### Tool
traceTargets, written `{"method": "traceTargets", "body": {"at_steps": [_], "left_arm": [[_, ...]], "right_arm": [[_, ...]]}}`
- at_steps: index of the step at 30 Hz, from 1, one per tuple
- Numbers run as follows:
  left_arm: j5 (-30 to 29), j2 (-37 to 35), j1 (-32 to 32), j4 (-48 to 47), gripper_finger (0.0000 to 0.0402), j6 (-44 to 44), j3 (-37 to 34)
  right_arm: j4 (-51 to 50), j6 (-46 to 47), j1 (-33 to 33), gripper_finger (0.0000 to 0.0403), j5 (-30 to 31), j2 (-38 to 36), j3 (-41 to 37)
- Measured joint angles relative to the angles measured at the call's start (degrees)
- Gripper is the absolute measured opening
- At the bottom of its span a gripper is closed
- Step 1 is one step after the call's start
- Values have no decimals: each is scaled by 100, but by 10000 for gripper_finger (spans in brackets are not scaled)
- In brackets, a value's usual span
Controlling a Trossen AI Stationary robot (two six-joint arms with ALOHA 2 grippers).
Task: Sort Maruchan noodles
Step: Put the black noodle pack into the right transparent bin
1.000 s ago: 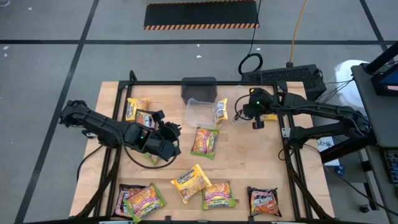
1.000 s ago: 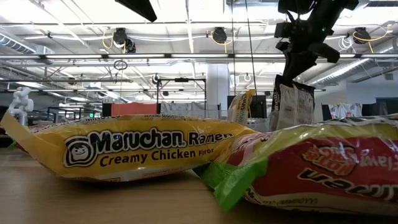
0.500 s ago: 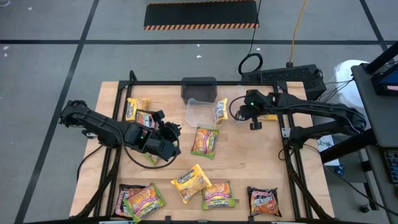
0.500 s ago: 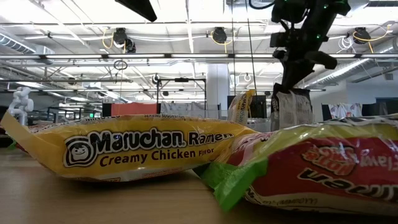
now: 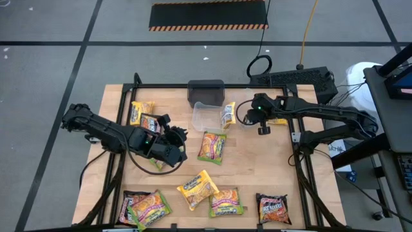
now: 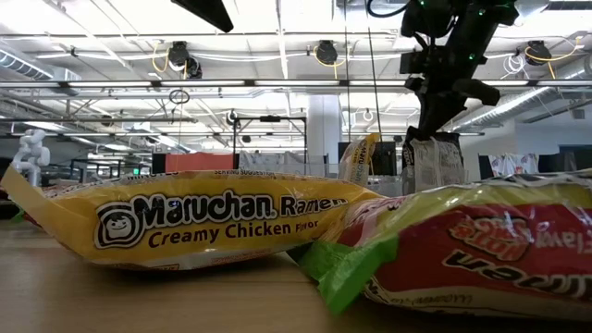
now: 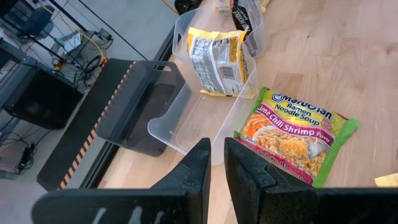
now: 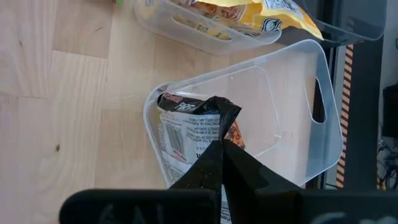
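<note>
A wooden table (image 5: 257,167) stands on a grey floor, with ramen packets scattered over it. The left arm waits over the table's left half, its left gripper (image 7: 215,163) with fingers slightly parted, holding nothing. At the far right, the right gripper (image 8: 222,163) is clamped shut on a dark packet (image 8: 189,134), hanging it inside a clear tub (image 8: 298,112). A second clear tub (image 7: 186,118) holds a yellow packet (image 7: 216,59) on edge. Just near of it lies a lime chili shrimp packet (image 7: 292,134). More packets (image 5: 206,193) lie along the near edge.

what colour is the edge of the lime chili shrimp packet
Green, around a pink and yellow face on the lime chili shrimp packet; clearest in the left wrist view.
</note>
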Motion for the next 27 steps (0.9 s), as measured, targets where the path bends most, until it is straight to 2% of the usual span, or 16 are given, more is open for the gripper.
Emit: {"method": "traceTargets", "body": {"at_steps": [10, 22, 27], "left_arm": [[0, 0, -1, 0, 53, 0, 0], [0, 0, 0, 0, 53, 0, 0], [0, 0, 0, 0, 53, 0, 0]], "right_arm": [[-1, 191, 9, 4, -15, 0, 0], [1, 141, 177, 63, -17, 0, 2], [-1, 108, 400, 73, -19, -2, 2]]}}
